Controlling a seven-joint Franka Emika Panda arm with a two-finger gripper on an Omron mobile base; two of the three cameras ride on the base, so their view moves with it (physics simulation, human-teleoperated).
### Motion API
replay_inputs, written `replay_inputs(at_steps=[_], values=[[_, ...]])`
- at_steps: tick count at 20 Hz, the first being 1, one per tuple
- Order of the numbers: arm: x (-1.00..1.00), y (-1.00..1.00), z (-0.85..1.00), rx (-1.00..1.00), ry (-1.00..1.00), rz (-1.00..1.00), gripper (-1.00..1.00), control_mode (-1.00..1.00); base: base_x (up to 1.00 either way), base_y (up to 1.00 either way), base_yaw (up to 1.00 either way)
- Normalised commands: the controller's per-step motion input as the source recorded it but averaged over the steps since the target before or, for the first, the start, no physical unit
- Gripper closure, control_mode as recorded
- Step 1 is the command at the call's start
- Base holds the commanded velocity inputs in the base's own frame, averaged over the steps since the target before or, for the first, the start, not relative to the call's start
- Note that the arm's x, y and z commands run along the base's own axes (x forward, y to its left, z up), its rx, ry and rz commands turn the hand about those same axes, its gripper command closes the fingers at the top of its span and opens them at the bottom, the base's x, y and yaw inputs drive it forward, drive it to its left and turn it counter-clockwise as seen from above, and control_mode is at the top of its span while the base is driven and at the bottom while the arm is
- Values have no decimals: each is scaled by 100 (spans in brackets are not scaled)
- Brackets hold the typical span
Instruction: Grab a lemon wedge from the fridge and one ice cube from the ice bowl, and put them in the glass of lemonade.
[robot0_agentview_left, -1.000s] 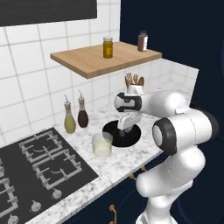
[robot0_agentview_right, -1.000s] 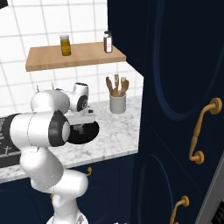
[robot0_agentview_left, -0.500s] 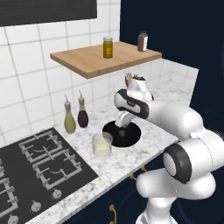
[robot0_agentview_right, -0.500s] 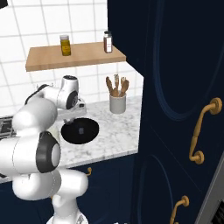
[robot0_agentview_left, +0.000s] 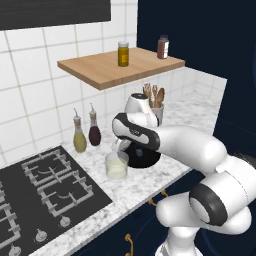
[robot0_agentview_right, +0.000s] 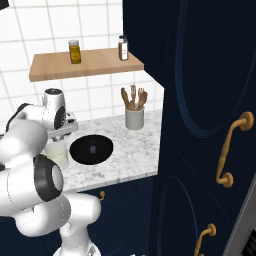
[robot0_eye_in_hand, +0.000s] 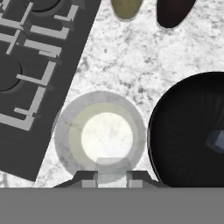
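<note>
The gripper (robot0_eye_in_hand: 111, 175), at the frame's bottom centre, grips an ice cube (robot0_eye_in_hand: 112, 168) above the glass of lemonade (robot0_eye_in_hand: 101, 133); the next move is probably releasing it.

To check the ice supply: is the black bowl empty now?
No. In the hand view, one pale ice cube lies in the black bowl.

No text, label, brand, number or sign can be read on anything here.
</note>
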Motion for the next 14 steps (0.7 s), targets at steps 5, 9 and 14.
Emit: replay_inputs(at_steps=[5, 9, 14], values=[[0, 30, -9, -4, 3, 0, 100, -100, 0, 0, 0], [0, 17, -34, -2, 0, 0, 100, -100, 0, 0, 0], [0, 12, -24, 0, 4, 0, 100, -100, 0, 0, 0]])
